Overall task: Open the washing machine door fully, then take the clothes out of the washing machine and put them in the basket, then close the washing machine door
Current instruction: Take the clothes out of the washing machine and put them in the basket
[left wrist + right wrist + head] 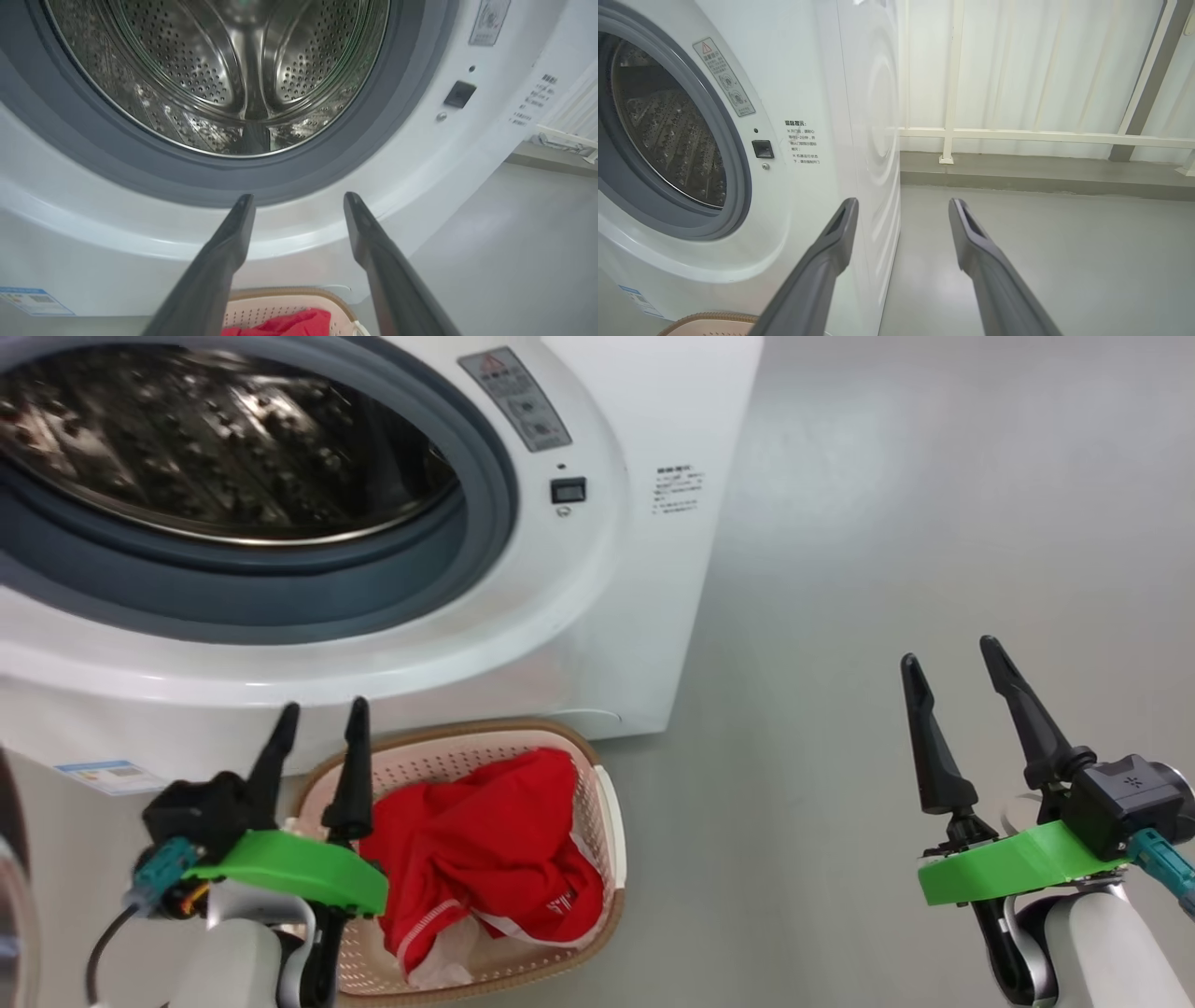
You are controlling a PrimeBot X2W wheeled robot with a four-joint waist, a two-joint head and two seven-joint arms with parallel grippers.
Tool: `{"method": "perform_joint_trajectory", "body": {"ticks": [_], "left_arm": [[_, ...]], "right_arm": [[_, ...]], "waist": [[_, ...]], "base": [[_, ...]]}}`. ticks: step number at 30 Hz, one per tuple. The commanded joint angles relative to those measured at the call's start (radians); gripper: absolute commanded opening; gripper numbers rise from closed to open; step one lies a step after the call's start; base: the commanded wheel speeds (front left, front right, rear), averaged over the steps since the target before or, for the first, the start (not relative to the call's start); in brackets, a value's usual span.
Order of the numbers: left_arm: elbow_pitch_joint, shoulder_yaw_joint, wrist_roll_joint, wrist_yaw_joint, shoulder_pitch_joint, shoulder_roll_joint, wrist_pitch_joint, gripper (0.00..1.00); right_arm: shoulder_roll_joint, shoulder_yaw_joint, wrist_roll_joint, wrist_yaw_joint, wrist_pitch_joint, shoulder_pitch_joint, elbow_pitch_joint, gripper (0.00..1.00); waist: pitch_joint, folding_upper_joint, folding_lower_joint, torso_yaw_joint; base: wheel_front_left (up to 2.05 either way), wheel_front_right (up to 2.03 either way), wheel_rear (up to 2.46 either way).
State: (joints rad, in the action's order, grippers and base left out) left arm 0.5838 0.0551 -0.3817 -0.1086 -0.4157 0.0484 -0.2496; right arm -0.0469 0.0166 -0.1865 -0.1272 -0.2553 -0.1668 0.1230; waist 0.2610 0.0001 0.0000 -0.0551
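Washer [597, 616] is facing the robot with its mouth uncovered, perforated steel drum [215, 439] showing inside the grey rubber ring [485, 523]. Basket [611, 821] is sitting on the grey floor [887, 523] just in front of the washer's base, long axis running along the washer's front. It's cream perforated plastic, a rounded rectangle with a brown woven-look rim. Clothes [485, 840] are lying crumpled in it: soft red fabric with white trim. Left gripper [325, 705] is hovering over the basket's left edge, fingers spread wide, gripping nothing. Right gripper [948, 649] is hanging over the floor well right of the basket, likewise spread wide and empty.
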Motion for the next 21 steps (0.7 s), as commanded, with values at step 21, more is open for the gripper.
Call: {"method": "perform_joint_trajectory", "body": {"ticks": [21], "left_arm": [[-0.42, -0.11, 0.146, 0.004, 0.265, 0.005, -0.012, 1.0]], "right_arm": [[-0.003, 0.032, 0.008, -0.003, -0.006, 0.112, -0.056, 1.0]], "waist": [[-0.173, -0.0001, 0.0, 0.054]], "base": [[0.0, 0.0, 0.0]]}}
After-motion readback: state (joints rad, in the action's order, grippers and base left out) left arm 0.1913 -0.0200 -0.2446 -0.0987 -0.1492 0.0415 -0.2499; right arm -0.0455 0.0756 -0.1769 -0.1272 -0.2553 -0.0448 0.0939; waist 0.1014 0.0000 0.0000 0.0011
